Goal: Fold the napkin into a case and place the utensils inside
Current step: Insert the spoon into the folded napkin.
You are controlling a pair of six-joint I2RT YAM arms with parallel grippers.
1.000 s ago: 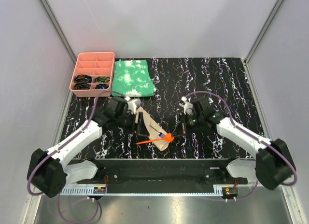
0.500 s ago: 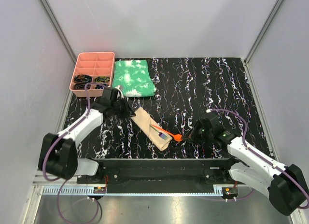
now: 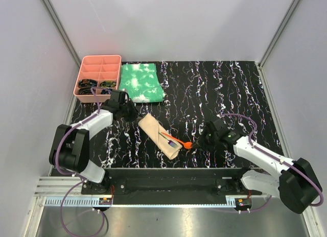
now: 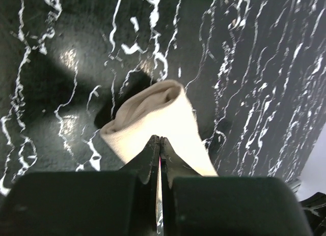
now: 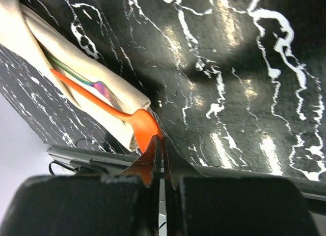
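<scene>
The tan napkin [image 3: 157, 136] lies folded into a narrow case, running diagonally near the table's front. In the right wrist view the napkin [image 5: 61, 48] holds the orange spoon [image 5: 109, 110] and the slim iridescent utensil [image 5: 98, 85] in its fold. The spoon's round head [image 3: 188, 144] sticks out at the lower right end. My right gripper [image 5: 162, 140] is shut, its tips touching the edge of the spoon's head. My left gripper [image 4: 160, 140] is shut, tips over the napkin's [image 4: 153, 111] rolled upper-left end. From above, the left gripper [image 3: 133, 114] sits just beyond that end, the right gripper [image 3: 198, 143] beside the spoon.
A green-and-white mottled cloth [image 3: 142, 83] lies at the back left. A pink compartment tray [image 3: 98, 78] with dark items stands beside it. The table's front edge and metal rail [image 3: 168, 171] run just below the napkin.
The left gripper has shut and drawn back to the napkin's upper-left end. The right arm dropped low and right. The spoon turned from lying across the napkin to lying along its fold.
</scene>
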